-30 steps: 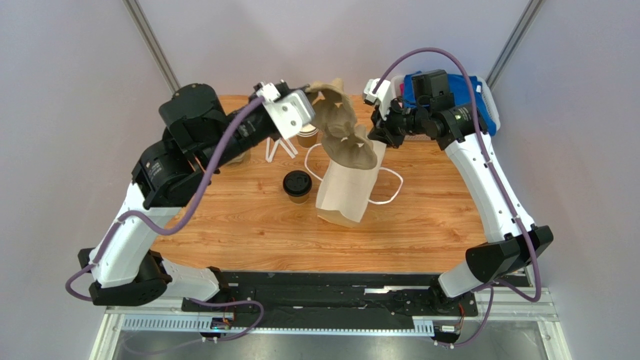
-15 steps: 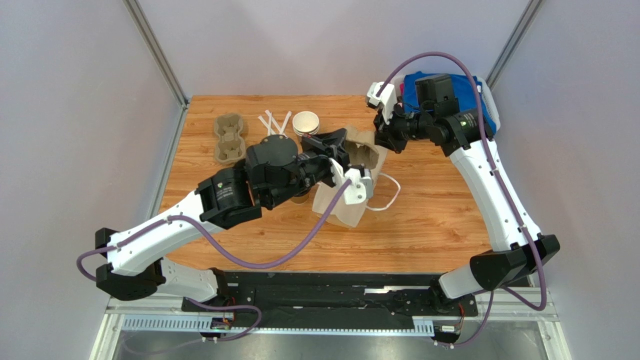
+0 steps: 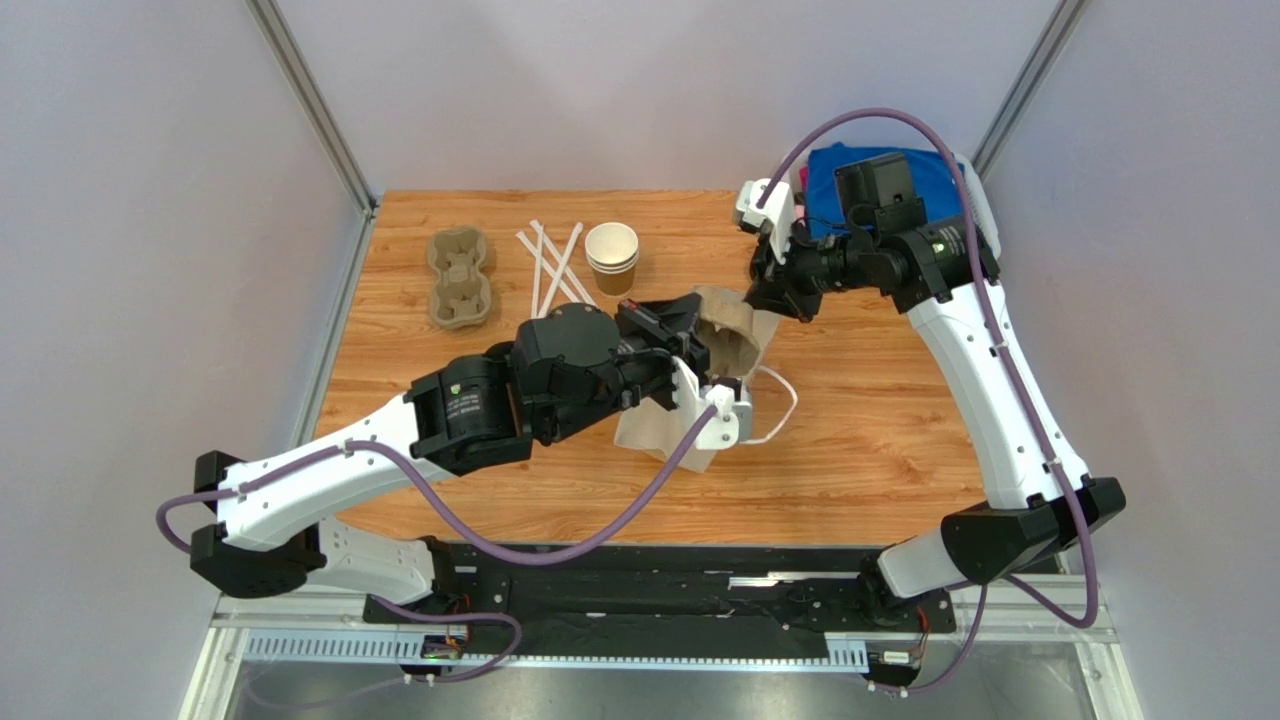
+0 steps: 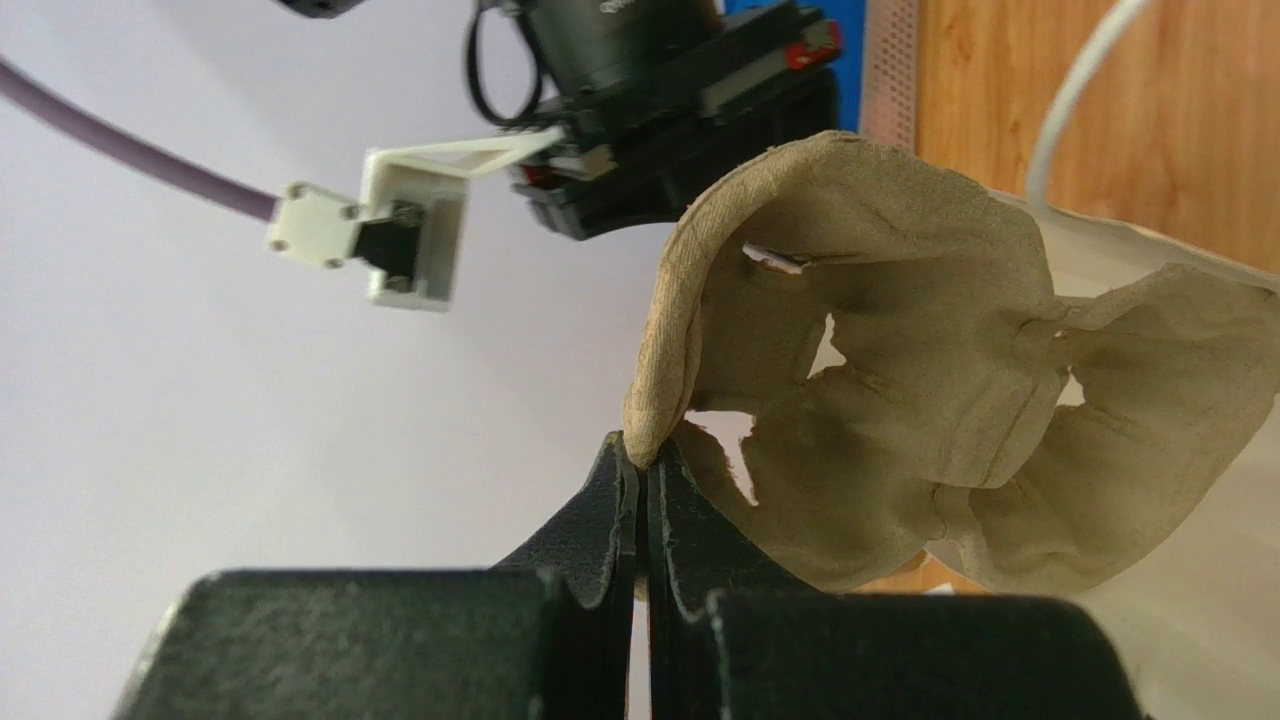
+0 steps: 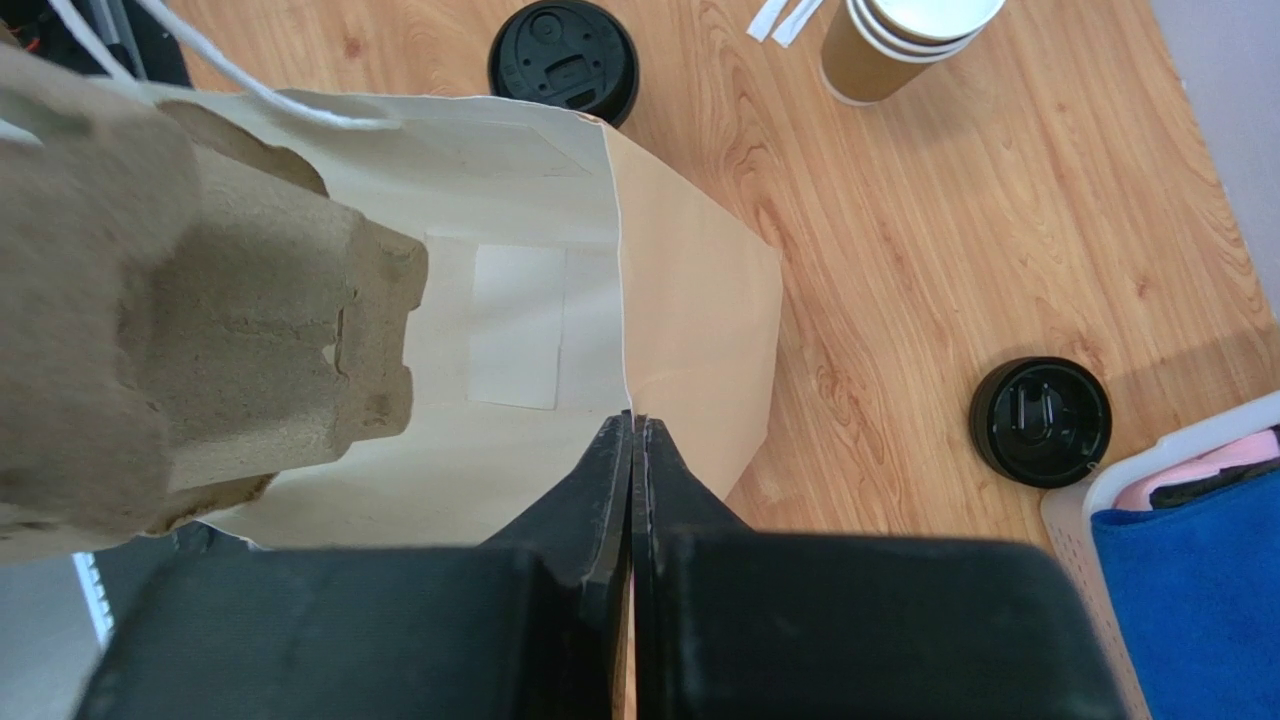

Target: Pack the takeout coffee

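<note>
The takeout coffee (image 5: 564, 57) is spotted on the tabletop (image 3: 864, 450), black lid up, just left of the paper bag (image 5: 691, 285); from above it is hidden under the left arm. The bag's rim is pinched by the right fingers (image 5: 601, 480), pressed together on the paper. A pulp cup carrier (image 4: 902, 375) is gripped by its edge in the left fingers (image 4: 609, 503) and held at the bag's open mouth. Stacked lidless cups (image 3: 612, 255) are seen farther back, and a loose lid (image 5: 1040, 420) lies apart.

Hidden under L arm (image 3: 451, 413) in top view: takeout coffee (image 5: 564, 60), lid only from R wrist. Cup stack (image 5: 902, 33) cropped.
</note>
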### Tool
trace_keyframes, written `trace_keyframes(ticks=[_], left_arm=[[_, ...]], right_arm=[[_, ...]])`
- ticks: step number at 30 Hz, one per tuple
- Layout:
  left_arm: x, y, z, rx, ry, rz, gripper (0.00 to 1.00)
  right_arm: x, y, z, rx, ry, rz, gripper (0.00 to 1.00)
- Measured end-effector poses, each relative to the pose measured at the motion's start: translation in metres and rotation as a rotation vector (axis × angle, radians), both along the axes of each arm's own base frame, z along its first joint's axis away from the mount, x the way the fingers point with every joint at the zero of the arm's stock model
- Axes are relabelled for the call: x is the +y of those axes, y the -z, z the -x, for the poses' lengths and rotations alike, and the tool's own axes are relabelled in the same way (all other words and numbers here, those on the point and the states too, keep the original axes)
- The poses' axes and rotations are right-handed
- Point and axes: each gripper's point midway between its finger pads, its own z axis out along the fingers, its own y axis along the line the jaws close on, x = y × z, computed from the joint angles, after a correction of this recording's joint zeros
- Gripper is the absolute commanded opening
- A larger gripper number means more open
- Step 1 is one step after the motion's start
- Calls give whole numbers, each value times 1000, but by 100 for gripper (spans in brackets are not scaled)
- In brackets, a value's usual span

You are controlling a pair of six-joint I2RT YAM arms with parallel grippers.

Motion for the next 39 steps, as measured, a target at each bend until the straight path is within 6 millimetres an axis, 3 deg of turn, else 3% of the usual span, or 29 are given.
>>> trace_keyframes(ticks=[8,14,21,29,34,39], left_arm=[[-19,26,13,170,-1,-42,0],[-30,47,19,245,-60,-58,0],[-32,73,5,178,-161,-76,0],[-30,85,-1,134,-210,-90,0],[-22,93,-7,165,-248,-98,0],[-7,99,-29,216,-328,-105,0]], right_arm=[[2,-17,19,-1,-82,1,0],[6,-9,32,32,-132,-7,0],[15,2,49,88,-180,-13,0],[15,10,45,133,-155,-6,0],[19,15,28,187,-104,-19,0],[21,14,10,223,-47,-39,0]])
